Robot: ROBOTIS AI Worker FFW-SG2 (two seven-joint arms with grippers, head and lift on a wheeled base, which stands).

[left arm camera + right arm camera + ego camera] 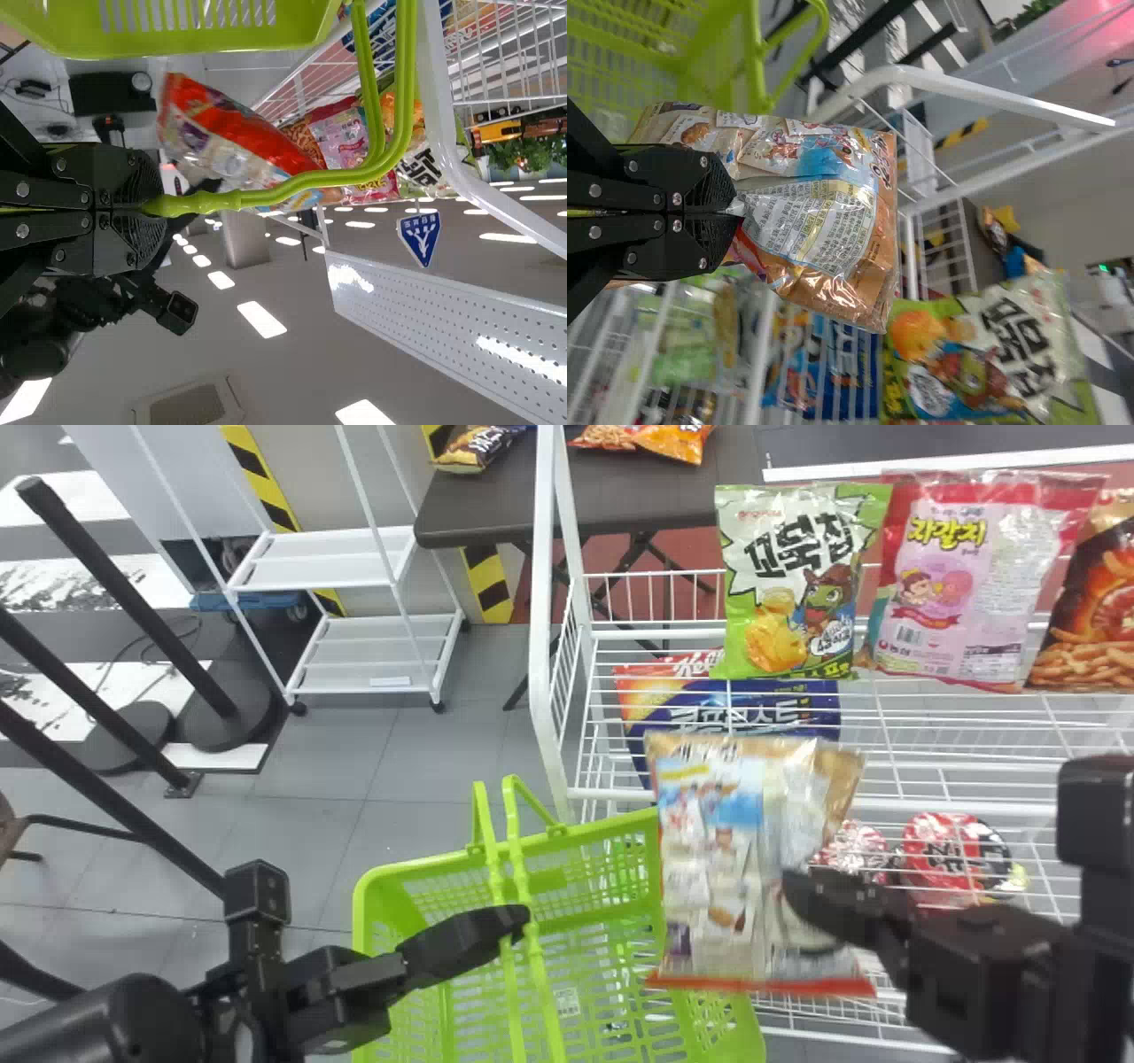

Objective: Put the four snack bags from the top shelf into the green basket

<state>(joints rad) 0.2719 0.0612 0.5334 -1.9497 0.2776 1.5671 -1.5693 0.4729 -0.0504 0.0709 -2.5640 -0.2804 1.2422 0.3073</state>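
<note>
My left gripper (514, 923) is shut on the handles of the green basket (507, 852), holding it at lower centre; the left wrist view has this gripper (158, 205) closed around one green handle (301, 180). To the right, my right gripper (802, 903) pinches a brown snack bag (718, 859), which hangs upright in front of the basket's right part and the rack. In the right wrist view, the gripper (735, 212) grips the bag's (815, 212) back. On the top shelf stand a green bag (788, 584), a pink bag (966, 584) and a dark orange bag (1094, 611).
Below the top shelf, the white wire rack (948, 735) carries a blue bag (753, 704) and red-lidded cups (952, 855). Its white side post (542, 602) rises just behind the basket. A dark table (496, 509) and a white shelf cart (354, 633) stand farther back.
</note>
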